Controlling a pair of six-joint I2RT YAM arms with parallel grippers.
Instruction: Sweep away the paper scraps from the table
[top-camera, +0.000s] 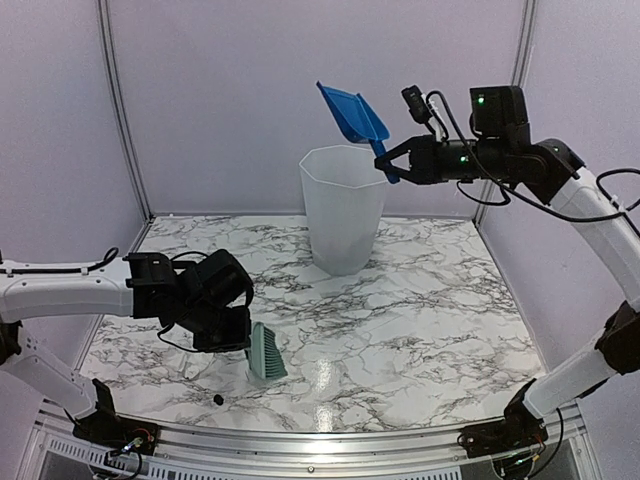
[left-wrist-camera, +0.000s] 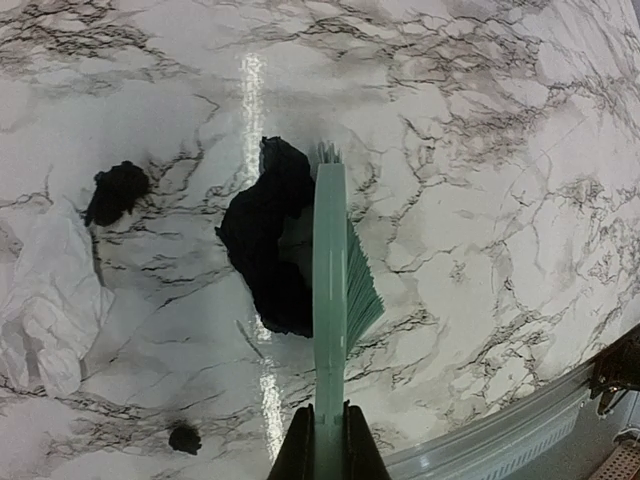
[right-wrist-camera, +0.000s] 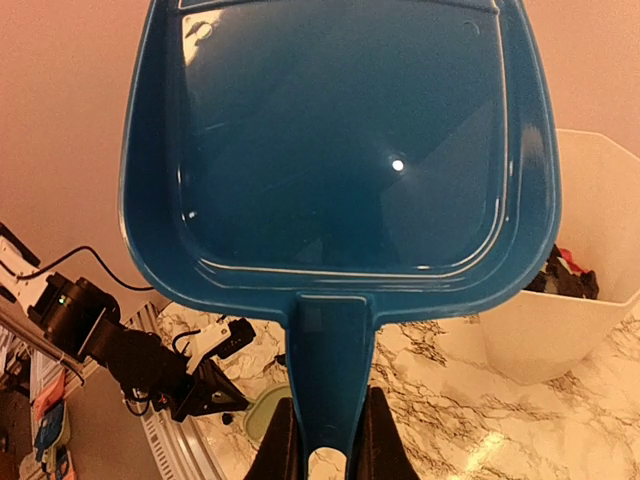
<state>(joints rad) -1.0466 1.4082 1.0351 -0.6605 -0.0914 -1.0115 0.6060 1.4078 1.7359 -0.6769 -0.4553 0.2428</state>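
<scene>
High beside the white plastic bin (top-camera: 343, 210), right hand (top-camera: 391, 161) grips a blue plastic dustpan (top-camera: 352, 112); nearer, left hand (left-wrist-camera: 328, 446) clamps a pale-green brush (left-wrist-camera: 330, 260).

White arm links (top-camera: 600, 225) with black joint housings (top-camera: 205, 295), looping black cables (top-camera: 453, 118), small green lights (top-camera: 481, 99).

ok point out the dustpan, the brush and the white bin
dustpan (right-wrist-camera: 340, 150), right wrist view, middle of its blue pan
brush (left-wrist-camera: 330, 290), left wrist view, pale green back
white bin (top-camera: 343, 215), top external view, front wall
</scene>
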